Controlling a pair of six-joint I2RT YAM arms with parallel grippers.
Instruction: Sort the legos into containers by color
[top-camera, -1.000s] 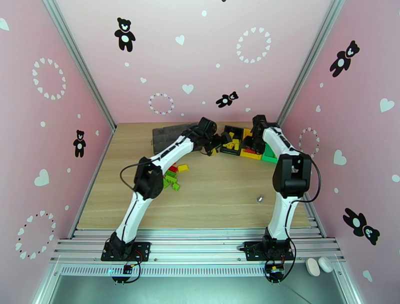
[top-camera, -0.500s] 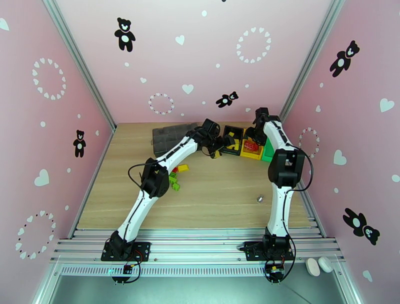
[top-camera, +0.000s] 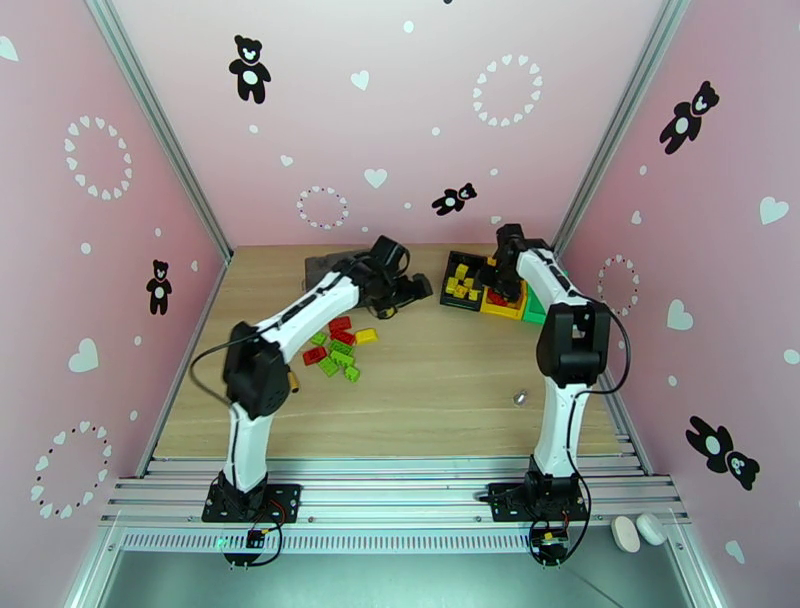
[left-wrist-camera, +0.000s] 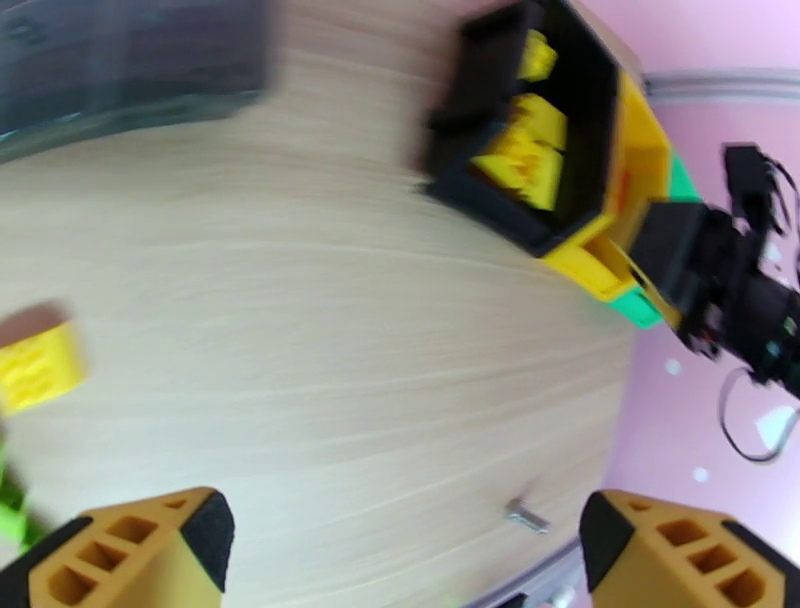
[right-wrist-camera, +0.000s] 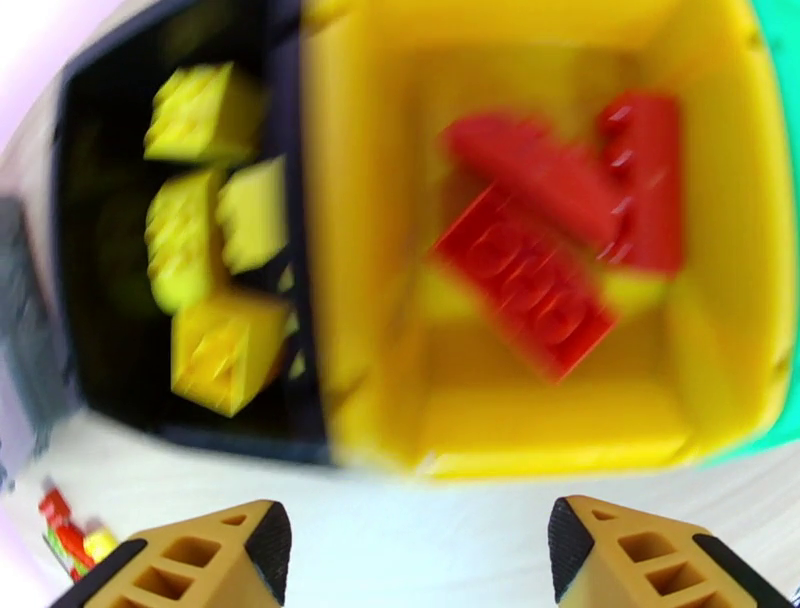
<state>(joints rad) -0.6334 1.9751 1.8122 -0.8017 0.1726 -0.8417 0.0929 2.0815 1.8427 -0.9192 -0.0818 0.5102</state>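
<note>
- A light wooden table (top-camera: 450, 400), closed in by pink walls printed with black bears and white hearts, was pictured from above, with two white-and-black arms bolted at its near edge and stretched toward the far side.
- The three containers were seen joined in a row at the far right of the table: a black bin (left-wrist-camera: 585, 120) on the left, a yellow bin (right-wrist-camera: 560, 440) touching it in the middle, and a green bin (top-camera: 537, 310) at the right end.
- Several yellow legos (right-wrist-camera: 210, 250) were shown lying in the black bin, and red legos (right-wrist-camera: 540, 270), blurred in the wrist view, were piled in the yellow bin.
- Loose legos (top-camera: 338, 345) in red, yellow and lime green were left clustered on the table at left of centre, well apart from the bins.
- The left gripper (top-camera: 412, 292) was held over bare wood between that cluster and the black bin, its jaws spread wide with nothing between them.
- The right gripper (right-wrist-camera: 420, 560) was held above the row, over the yellow bin, its jaws parted and empty.
- A dark grey organizer box (top-camera: 325, 268) was partly hidden behind the left arm at the far edge.
- A small metal part (top-camera: 519, 397) was seen lying alone near the right arm.
</note>
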